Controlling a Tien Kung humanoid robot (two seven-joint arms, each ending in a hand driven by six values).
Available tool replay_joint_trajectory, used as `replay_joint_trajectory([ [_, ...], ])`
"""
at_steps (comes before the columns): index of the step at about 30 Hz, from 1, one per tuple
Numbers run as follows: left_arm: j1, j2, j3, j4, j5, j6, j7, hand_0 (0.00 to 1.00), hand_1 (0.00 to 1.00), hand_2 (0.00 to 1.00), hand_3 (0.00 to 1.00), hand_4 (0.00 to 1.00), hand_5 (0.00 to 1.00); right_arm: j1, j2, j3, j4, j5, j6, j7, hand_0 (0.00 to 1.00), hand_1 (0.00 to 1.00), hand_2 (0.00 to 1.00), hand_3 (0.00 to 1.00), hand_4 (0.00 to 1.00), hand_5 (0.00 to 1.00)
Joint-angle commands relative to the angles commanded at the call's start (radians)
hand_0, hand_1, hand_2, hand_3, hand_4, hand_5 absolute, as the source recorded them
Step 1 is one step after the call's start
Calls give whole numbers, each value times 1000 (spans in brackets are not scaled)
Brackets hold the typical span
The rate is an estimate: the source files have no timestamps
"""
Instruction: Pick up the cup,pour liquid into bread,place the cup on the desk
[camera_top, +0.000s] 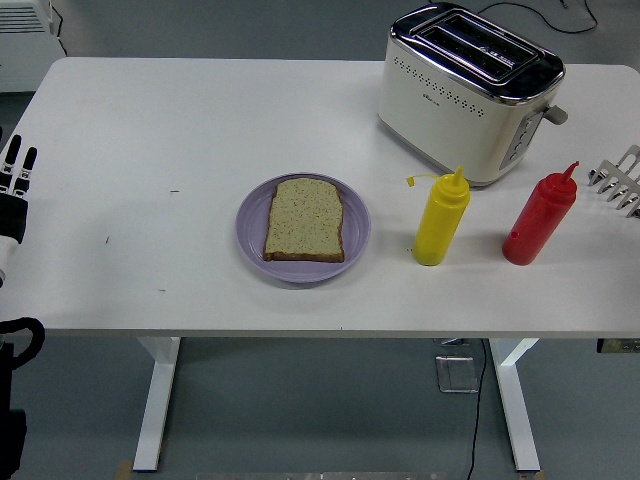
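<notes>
Open gap between yellow bottle (440, 219) and red bottle (540, 218)

A glossy cream toaster (465, 95) with a chromed top, smooth plastic bottles (441, 217), and a matt bench (200, 120) are seen.

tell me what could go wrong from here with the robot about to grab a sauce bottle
The yellow bottle and red bottle stand close together, so the right robot hand reaching past the red one could tip it. The yellow bottle's cap hangs open, so tilting early may squirt short of the bread. The toaster just behind leaves little clearance.
</notes>
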Motion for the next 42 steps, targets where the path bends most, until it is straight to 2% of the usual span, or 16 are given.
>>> replay_joint_trajectory([
  [9, 4, 0, 3, 0, 0, 0, -1, 787, 743, 744, 703, 515, 987, -10, -2, 9, -3, -18, -7, -41, 756, 701, 718, 745, 474, 329],
  [42, 7, 2, 7, -1, 0, -1, -1, 787, 744, 745, 706, 515, 998, -16, 3, 10, -8, -27, -8, -64, 749, 694, 718, 748, 455, 390],
])
